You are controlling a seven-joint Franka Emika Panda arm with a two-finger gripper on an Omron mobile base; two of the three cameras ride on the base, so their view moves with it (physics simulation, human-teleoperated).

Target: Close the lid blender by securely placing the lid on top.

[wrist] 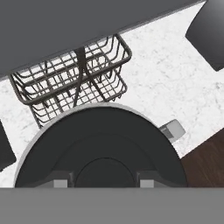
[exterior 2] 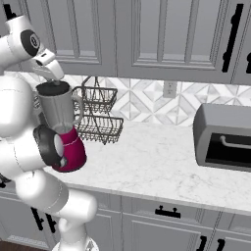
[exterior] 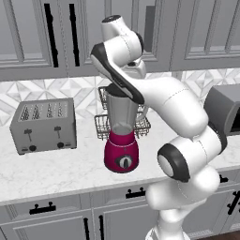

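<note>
On my screens the marble counter (exterior 2: 162,162) carries the blender (exterior: 121,136) near its front edge, a two-tier wire basket (exterior 2: 98,117) just behind it and the grey toaster (exterior: 43,125) well off to its left. The dark lid (exterior 2: 53,87) sits on the jar's mouth. My gripper (wrist: 104,178) hangs right above the lid, fingertips (wrist: 61,179) spread apart to either side of its raised centre, though I cannot tell whether they touch it.

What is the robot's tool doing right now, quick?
Tool: right above the lid on the blender; open, closed or gripping cannot be told.
</note>
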